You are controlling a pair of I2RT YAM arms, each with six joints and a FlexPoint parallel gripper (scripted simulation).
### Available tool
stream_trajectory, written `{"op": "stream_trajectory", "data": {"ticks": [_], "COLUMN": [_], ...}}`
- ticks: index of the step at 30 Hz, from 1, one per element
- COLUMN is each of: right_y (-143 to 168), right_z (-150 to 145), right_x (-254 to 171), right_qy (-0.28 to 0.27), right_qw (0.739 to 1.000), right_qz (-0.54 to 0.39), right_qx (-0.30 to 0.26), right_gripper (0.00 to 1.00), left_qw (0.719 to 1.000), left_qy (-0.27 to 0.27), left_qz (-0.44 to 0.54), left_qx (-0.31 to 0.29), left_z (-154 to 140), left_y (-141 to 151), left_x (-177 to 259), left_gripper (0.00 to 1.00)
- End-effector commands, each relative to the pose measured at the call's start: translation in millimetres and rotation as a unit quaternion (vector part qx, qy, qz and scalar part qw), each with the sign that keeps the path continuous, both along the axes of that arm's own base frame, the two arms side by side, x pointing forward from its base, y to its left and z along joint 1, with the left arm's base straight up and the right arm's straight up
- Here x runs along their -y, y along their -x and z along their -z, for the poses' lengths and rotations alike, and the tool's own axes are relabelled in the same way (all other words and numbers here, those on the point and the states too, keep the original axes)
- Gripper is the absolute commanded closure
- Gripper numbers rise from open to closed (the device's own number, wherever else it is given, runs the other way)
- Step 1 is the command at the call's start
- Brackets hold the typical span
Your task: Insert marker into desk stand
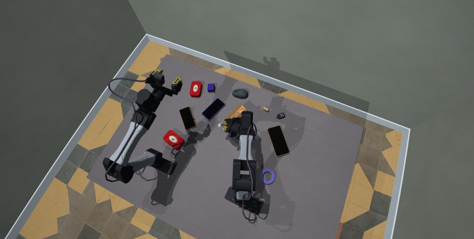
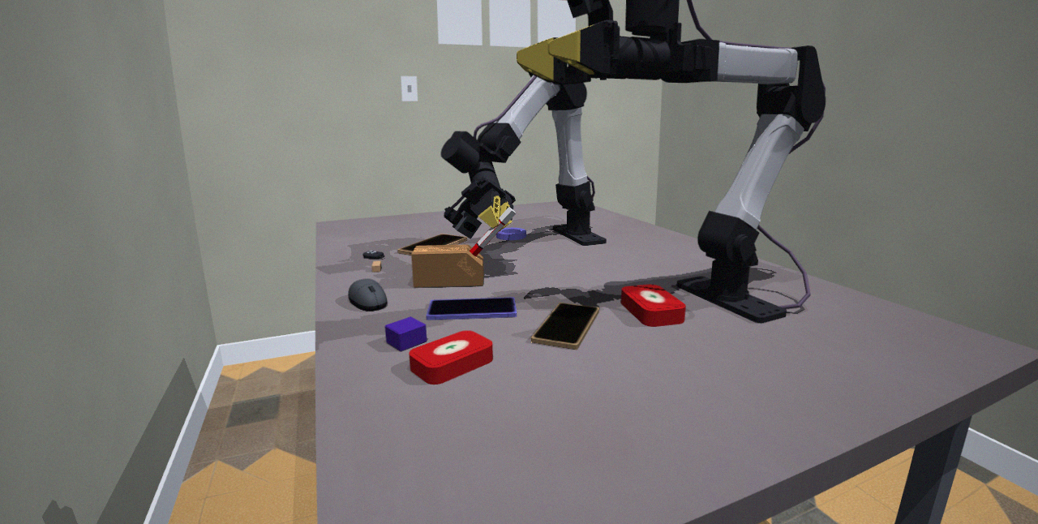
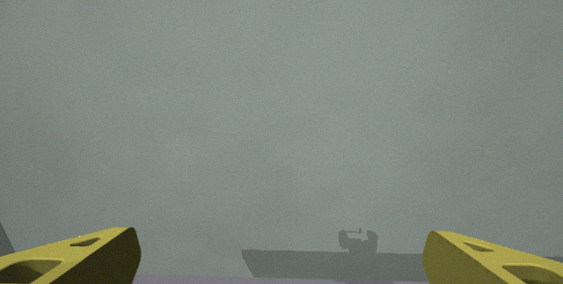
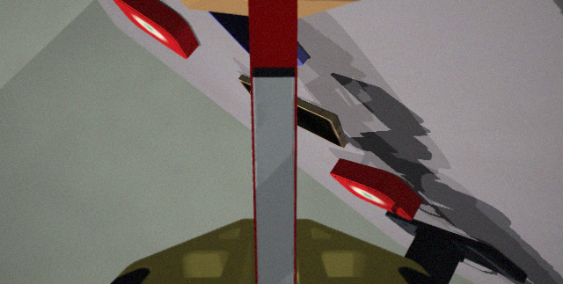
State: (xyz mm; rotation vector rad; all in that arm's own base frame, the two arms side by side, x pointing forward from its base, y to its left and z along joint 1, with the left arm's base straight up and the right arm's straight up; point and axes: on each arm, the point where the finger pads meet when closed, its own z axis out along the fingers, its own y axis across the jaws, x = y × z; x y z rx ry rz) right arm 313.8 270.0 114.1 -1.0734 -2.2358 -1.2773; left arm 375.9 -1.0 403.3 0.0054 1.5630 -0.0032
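Has plain grey-green walls (image 1: 298,22) (image 2: 290,85) (image 3: 281,99) (image 4: 88,165); carries three white sheets (image 2: 459,19) with dark, grey and brown bands and, lower, a switch (image 2: 408,88); runs pale skirting (image 1: 399,158) (image 2: 185,419) round an ochre, brown and grey floor (image 1: 361,184) (image 2: 250,474); holds a grey-mauve desk (image 1: 318,171) (image 2: 616,433) (image 3: 185,280) (image 4: 484,55), showing a dark leg (image 2: 932,477); looks dim, with a hard-edged shadow (image 1: 347,101) (image 2: 145,462) (image 3: 290,266).
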Motion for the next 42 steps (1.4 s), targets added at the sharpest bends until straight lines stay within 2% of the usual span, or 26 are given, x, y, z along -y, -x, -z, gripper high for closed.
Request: {"op": "stream_trajectory", "data": {"ticks": [1,2,6,8,11,13,15,16,30,33,35,37,39,42], "right_y": [-13.1,-7.5,-12.8,-13.8,-14.1,-17.4,-8.6,-17.5,-27.9,-23.9,-23.9,-26.4,-27.2,-28.9], "right_z": [-16.5,-7.8,-17.7,-8.5,-15.6,-6.4,-16.1,-6.5,6.7,-4.9,-4.9,7.8,-1.1,6.5], "right_x": [-1.8,-1.6,-1.1,-0.7,-1.0,0.7,-6.0,-0.7,2.3,2.1,2.1,2.6,1.3,1.0], "right_qy": [-0.012,-0.01,-0.015,-0.01,-0.009,-0.006,-0.01,-0.01,-0.011,-0.01,-0.01,-0.01,-0.017,-0.009], "right_qw": [1.0,1.0,0.999,1.0,1.0,1.0,1.0,1.0,1.0,1.0,1.0,1.0,0.999,1.0], "right_qz": [0.004,-0.003,-0.001,0.0,0.007,0.005,-0.002,0.004,0.0,0.006,0.006,-0.001,-0.003,0.0], "right_qx": [0.026,0.016,0.029,0.019,0.023,0.025,0.021,0.02,0.023,0.02,0.02,0.012,0.029,0.027], "right_gripper": [1.0,1.0,1.0,1.0,1.0,1.0,1.0,1.0,1.0,1.0,1.0,1.0,1.0,1.0], "left_qw": [0.999,0.999,0.999,0.999,0.999,0.999,0.999,0.999,0.999,0.999,0.999,0.999,0.999,0.999], "left_qy": [0.003,0.003,0.003,0.003,0.003,0.003,0.003,0.003,0.003,0.003,0.003,0.003,0.003,0.003], "left_qz": [-0.003,-0.003,-0.003,-0.003,-0.003,-0.003,-0.003,-0.003,-0.003,-0.003,-0.003,-0.003,-0.003,-0.003], "left_qx": [0.043,0.043,0.043,0.043,0.043,0.043,0.043,0.043,0.043,0.043,0.043,0.043,0.043,0.043], "left_z": [-31.1,-31.1,-31.1,-31.1,-31.1,-31.1,-31.1,-31.1,-31.1,-31.1,-31.1,-31.1,-31.1,-31.1], "left_y": [6.3,6.3,6.3,6.3,6.3,6.3,6.3,6.3,6.3,6.3,6.3,6.3,6.3,6.3], "left_x": [-2.9,-2.9,-2.9,-2.9,-2.9,-2.9,-2.9,-2.9,-2.9,-2.9,-2.9,-2.9,-2.9,-2.9], "left_gripper": [0.0,0.0,0.0,0.0,0.0,0.0,0.0,0.0,0.0,0.0,0.0,0.0,0.0,0.0]}}
